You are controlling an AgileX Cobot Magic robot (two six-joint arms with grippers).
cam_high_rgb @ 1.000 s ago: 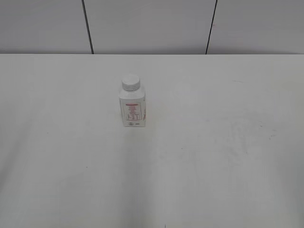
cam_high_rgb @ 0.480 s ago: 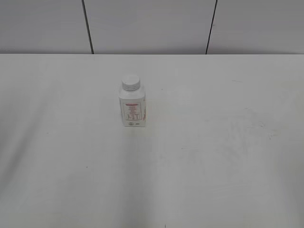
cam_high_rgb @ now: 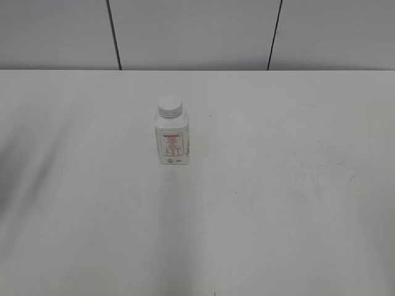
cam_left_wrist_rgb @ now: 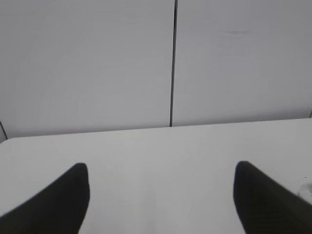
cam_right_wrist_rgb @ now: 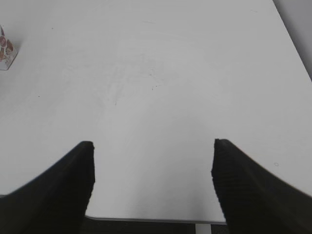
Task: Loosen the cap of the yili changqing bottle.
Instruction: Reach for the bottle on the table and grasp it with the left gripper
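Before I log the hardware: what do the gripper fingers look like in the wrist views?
Each wrist view shows two dark, near-black fingers, broad at the base and tapering to rounded tips. The right ones show fine ribbing. No cables or markings are visible.

We note a bare lab or test bench setting, plain white worktop (cam_high_rgb: pixel 278 203), grey panelled wall (cam_high_rgb: pixel 191 34) with dark vertical seams behind, we see no household furnishings

The yili changqing bottle (cam_high_rgb: pixel 171 140) stands upright on the table (cam_high_rgb: pixel 278 203), left of centre; the cap (cam_high_rgb: pixel 170 107) on top; the wall (cam_high_rgb: pixel 197 34) at twelve o'clock behind
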